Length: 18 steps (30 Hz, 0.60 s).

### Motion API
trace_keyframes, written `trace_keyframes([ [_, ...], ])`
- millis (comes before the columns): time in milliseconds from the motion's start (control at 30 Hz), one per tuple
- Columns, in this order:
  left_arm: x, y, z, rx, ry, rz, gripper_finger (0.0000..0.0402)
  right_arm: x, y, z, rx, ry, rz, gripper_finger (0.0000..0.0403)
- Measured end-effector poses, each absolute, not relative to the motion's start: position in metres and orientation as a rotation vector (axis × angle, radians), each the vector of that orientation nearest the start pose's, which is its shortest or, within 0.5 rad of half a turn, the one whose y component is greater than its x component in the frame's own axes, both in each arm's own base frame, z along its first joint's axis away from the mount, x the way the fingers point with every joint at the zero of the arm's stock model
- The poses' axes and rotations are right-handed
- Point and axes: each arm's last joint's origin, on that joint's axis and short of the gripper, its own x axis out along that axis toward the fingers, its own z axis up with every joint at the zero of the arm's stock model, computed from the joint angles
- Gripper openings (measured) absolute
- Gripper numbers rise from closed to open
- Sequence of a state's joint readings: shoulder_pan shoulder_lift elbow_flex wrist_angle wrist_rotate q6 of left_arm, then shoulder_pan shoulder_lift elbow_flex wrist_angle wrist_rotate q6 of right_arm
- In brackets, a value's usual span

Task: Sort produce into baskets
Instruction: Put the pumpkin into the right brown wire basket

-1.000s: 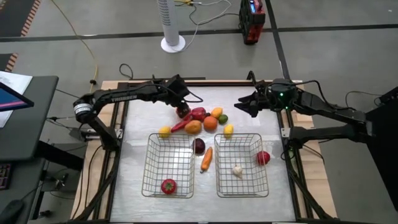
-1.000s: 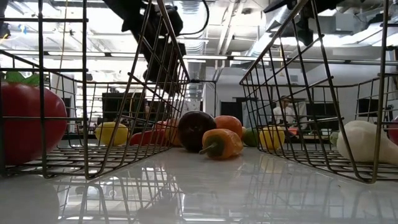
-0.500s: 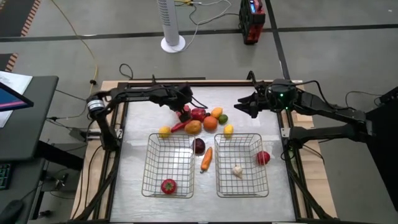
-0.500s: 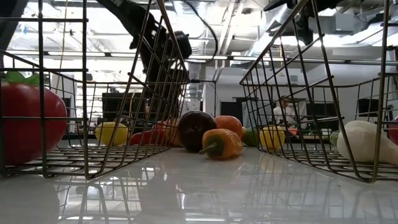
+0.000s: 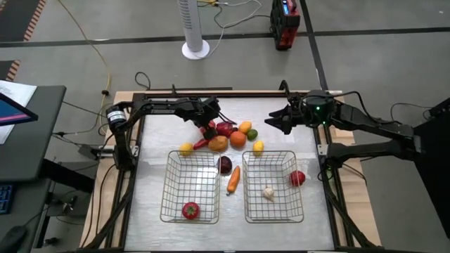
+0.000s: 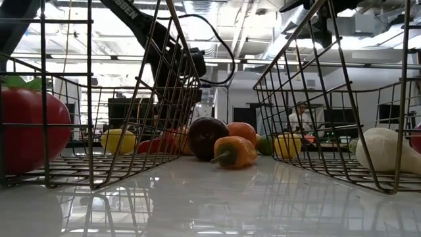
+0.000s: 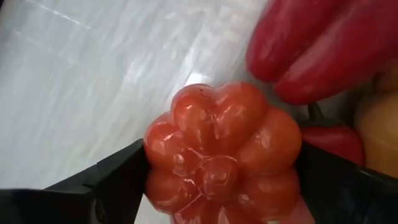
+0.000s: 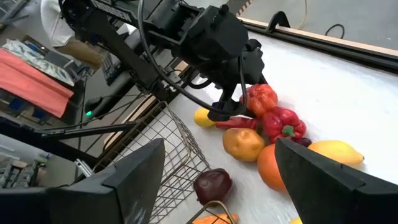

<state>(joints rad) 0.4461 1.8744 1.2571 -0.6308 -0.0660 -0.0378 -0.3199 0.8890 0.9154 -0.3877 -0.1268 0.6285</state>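
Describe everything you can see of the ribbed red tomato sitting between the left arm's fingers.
The ribbed red tomato is a glossy, orange-red, lumpy round with deep lobes meeting at a small central dimple, and looks like smooth plastic. It sits at the far-left edge of the produce pile on the white table, beside a red pepper and above a red chili. The left hand is down over it, one dark finger on each side; whether they press it cannot be told. The right hand waits apart, open.

Grey floor (image 5: 394,63) all round white-topped table (image 5: 155,176). White pedestal fan (image 5: 195,28) stands beyond far edge, red-black box (image 5: 283,24) beside it. Dark desk (image 5: 24,140) off left. Ceiling lights (image 6: 217,60) glare overhead, low view.
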Motion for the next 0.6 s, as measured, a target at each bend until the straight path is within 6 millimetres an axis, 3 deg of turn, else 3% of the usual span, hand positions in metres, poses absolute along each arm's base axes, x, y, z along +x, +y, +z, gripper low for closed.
trace_keyframes([
  [133, 0.329, 0.159, 0.186, -0.280, 1.211, 0.451, 0.0316, 0.179, -0.056, 0.341, 0.695, 0.283, -0.297, 0.0331],
  [300, 0.335, 0.156, 0.238, -0.252, 1.039, 0.429, 0.0319, 0.178, -0.056, 0.341, 0.689, 0.280, -0.300, 0.0331],
  [600, 0.366, 0.095, 0.295, -0.342, 0.823, 0.176, 0.0325, 0.161, -0.061, 0.350, 0.677, 0.207, -0.333, 0.0331],
])
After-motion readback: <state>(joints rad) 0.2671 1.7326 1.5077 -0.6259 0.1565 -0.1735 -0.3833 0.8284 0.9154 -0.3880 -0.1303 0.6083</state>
